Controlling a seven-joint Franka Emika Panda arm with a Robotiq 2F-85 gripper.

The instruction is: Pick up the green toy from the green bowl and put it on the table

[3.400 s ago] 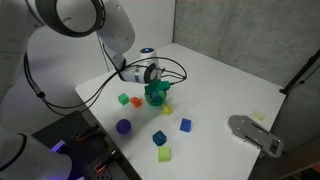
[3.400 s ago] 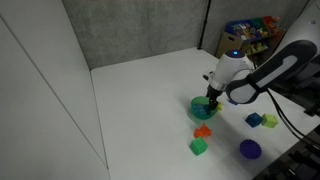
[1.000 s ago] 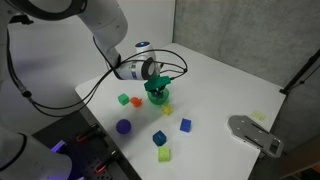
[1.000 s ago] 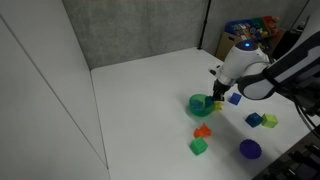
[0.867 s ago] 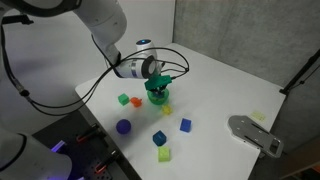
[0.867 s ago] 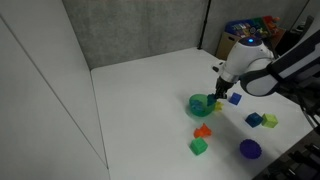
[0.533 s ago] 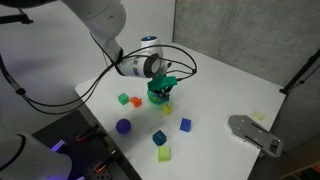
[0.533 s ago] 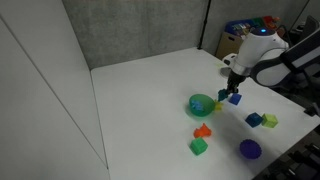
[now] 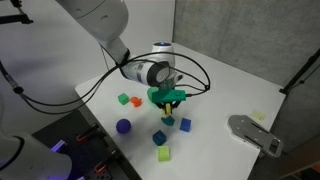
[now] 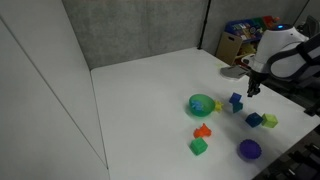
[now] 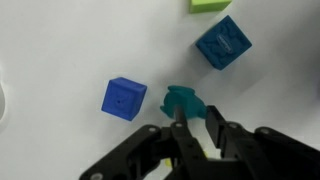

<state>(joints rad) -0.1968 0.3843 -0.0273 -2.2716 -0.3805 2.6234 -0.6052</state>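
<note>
The green toy [image 11: 184,101] is out of the green bowl [image 10: 200,98] and clear of the tool [image 11: 197,122], whose jaws are opening with nothing in them. In the wrist view it shows against bare tabletop [image 11: 60,40], between a small blue cube [image 11: 124,98] and a darker blue cube [image 11: 223,42]. I cannot tell whether it touches the surface yet. A second ago the tool was at the bowl's edge, and three seconds ago it was over the bowl. Now it has swung well clear. So the pick looks done, and so does the letting go.
</note>
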